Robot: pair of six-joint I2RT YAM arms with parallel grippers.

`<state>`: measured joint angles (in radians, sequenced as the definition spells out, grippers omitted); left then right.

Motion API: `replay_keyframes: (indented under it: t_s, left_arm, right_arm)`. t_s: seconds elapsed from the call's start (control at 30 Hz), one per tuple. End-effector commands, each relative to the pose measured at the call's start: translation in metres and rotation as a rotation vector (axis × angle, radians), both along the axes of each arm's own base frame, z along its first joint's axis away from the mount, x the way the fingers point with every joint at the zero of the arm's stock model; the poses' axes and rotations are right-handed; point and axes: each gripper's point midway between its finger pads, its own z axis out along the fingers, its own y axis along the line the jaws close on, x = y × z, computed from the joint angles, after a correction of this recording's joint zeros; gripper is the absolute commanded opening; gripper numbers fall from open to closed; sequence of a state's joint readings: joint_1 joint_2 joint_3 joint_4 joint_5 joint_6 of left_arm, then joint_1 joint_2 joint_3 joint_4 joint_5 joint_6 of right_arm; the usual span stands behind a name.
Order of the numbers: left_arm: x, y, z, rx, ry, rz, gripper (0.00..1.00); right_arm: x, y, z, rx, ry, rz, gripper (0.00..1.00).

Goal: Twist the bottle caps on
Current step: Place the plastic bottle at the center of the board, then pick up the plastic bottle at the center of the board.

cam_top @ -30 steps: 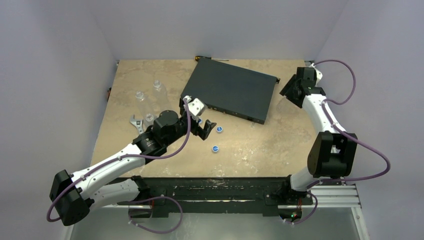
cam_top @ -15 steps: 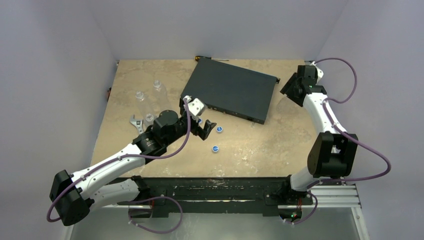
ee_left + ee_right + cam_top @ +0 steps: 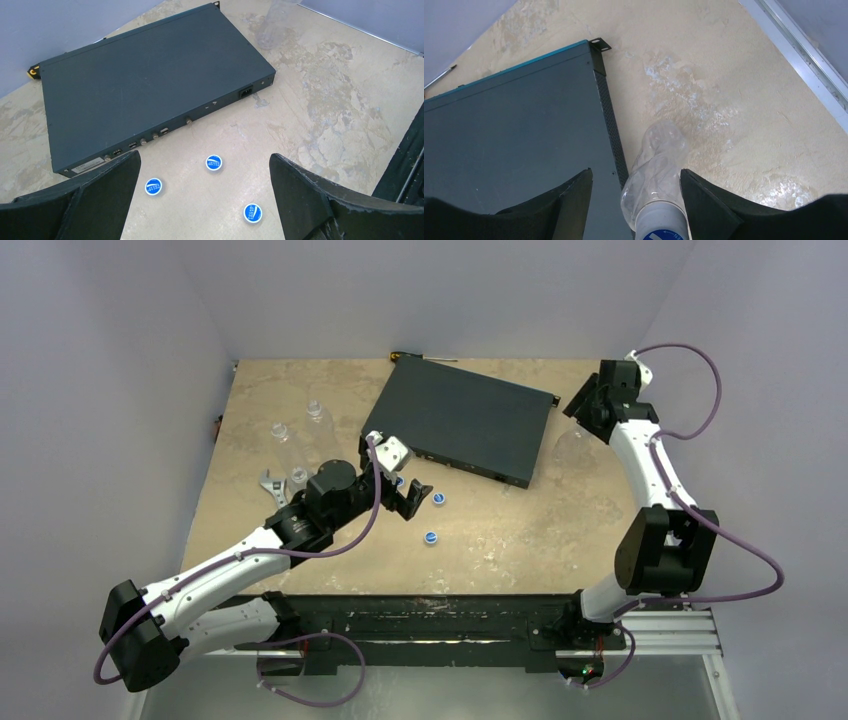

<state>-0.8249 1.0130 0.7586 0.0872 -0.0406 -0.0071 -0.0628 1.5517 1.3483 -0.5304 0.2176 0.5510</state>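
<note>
On the table (image 3: 520,540), the flat black rack-mount box (image 3: 460,420) lies towards the far edge. At its right end a clear bottle (image 3: 656,160) sits between the fingers of my right gripper (image 3: 635,172), though I cannot tell whether they pinch it or only flank it. Three more clear bottles (image 3: 320,425) stand near the left edge, and my left gripper (image 3: 203,156) hangs spread wide above three blue bottle caps (image 3: 213,162) lying loose just before the box's near side.
</note>
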Motion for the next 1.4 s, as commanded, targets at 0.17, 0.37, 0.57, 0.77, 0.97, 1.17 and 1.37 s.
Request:
replay_keyframes:
  t_s: [0.17, 0.37, 0.57, 0.77, 0.97, 1.17, 1.37]
  left_arm:
    - [0.003, -0.001, 0.008, -0.02, -0.018, -0.007, 1.0]
    - [0.003, -0.001, 0.007, -0.019, -0.017, -0.008, 1.0]
    - [0.004, -0.001, 0.006, -0.016, -0.013, -0.007, 1.0]
    - [0.008, 0.0, 0.008, -0.051, 0.021, 0.026, 1.0]
    - [0.03, 0.022, 0.027, -0.083, 0.091, 0.19, 1.0]
    - [0.045, 0.082, 0.059, -0.105, 0.084, 0.492, 1.0]
    - [0.062, 0.148, 0.082, -0.019, 0.035, 0.782, 1.0]
  right_arm:
    - [0.005, 0.0, 0.012, -0.01, -0.017, 0.013, 0.68]
    - [0.006, 0.0, 0.01, -0.011, -0.012, 0.014, 0.68]
    - [0.004, -0.003, 0.02, -0.035, -0.001, 0.017, 0.73]
    - [-0.007, 0.007, 0.047, -0.05, -0.012, 0.093, 0.85]
    - [-0.025, 0.084, 0.045, -0.022, -0.014, 0.304, 0.9]
    - [-0.045, 0.169, 0.024, 0.055, -0.016, 0.509, 0.9]
    - [-0.055, 0.23, 0.012, 0.085, -0.01, 0.657, 0.9]
